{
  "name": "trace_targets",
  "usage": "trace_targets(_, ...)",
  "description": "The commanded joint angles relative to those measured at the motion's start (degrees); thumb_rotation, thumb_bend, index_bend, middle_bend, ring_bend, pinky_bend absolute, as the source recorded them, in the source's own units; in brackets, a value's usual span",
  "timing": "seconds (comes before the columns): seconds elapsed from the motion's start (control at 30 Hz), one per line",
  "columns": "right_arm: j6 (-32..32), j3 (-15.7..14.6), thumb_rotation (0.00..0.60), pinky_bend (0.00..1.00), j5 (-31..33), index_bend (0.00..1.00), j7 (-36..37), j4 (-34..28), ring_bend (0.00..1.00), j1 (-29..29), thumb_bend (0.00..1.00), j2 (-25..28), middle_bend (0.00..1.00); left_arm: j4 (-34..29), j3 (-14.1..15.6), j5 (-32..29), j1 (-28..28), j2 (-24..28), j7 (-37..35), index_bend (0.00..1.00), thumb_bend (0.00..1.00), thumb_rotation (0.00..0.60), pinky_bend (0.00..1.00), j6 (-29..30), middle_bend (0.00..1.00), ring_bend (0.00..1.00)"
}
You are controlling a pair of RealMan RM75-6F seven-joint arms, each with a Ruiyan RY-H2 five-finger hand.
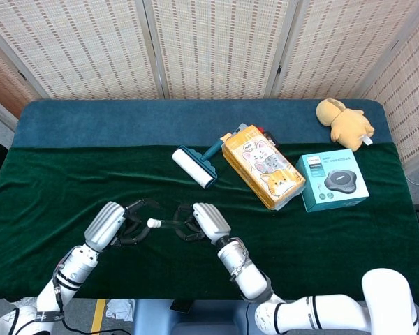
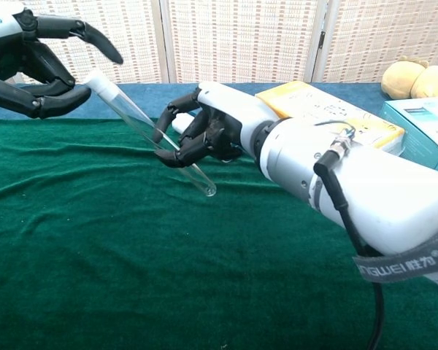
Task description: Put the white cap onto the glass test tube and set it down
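My right hand (image 2: pixel 208 131) (image 1: pixel 199 222) grips a clear glass test tube (image 2: pixel 157 142) near its lower part, slanted over the green cloth with its round closed end (image 2: pixel 208 192) pointing down. A white cap (image 2: pixel 96 78) (image 1: pixel 153 223) sits on the tube's upper end. My left hand (image 2: pixel 33 62) (image 1: pixel 119 225) is just left of the cap, its fingers spread apart and off the cap, holding nothing.
On the green cloth (image 1: pixel 70 181) further back lie a lint roller (image 1: pixel 195 166), a yellow cat-print box (image 1: pixel 263 166) and a teal box (image 1: pixel 333 181). A yellow plush toy (image 1: pixel 343 120) rests on the blue strip at the back right.
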Motion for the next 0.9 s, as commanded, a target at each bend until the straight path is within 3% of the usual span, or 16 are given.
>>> trace_targets(0.03,0.04,-0.17,0.6,1.0,0.06,0.91,-0.32,-0.13,1.0,-0.11,0.82,0.41,0.99,0.08,-0.01,0.07,-0.02,0.15,-0.03,0.15,0.4,0.6,0.74,0.03,0.99,0.8)
trace_targets(0.23,-0.1,-1.74,0.6,1.0,1.23,0.91,-4.52,-0.67,1.0,-0.19,0.82,3.64,0.99,0.32,0.37,-0.03,0.16,2.23,-0.31,0.06,0.36,0.6,0.74,-0.46,0.91,0.7)
trace_targets(0.47,0.97,-5.16,0.6,1.0,5.07,0.91,-13.11,0.57,1.0,0.01,0.82,7.21,0.99,2.42,0.47,-2.38,1.47,3.57,-0.27,0.05,0.36,0.6,0.7,-0.14,0.77,0.57)
trace_targets(0.7,2.76,-8.43,0.6,1.0,6.85,0.91,-19.09,6.51,1.0,0.24,0.82,4.63,0.99,3.69,1.0,-3.54,2.3,3.49,-1.25,0.06,0.36,0.6,0.67,-0.6,0.76,0.54)
trace_targets(0.9,3.54,-9.51,0.6,1.0,6.61,0.86,-21.09,10.68,1.0,0.09,0.82,1.81,0.99,4.12,1.43,-3.46,2.71,3.32,-1.69,0.06,0.35,0.6,0.67,-0.77,0.75,0.53)
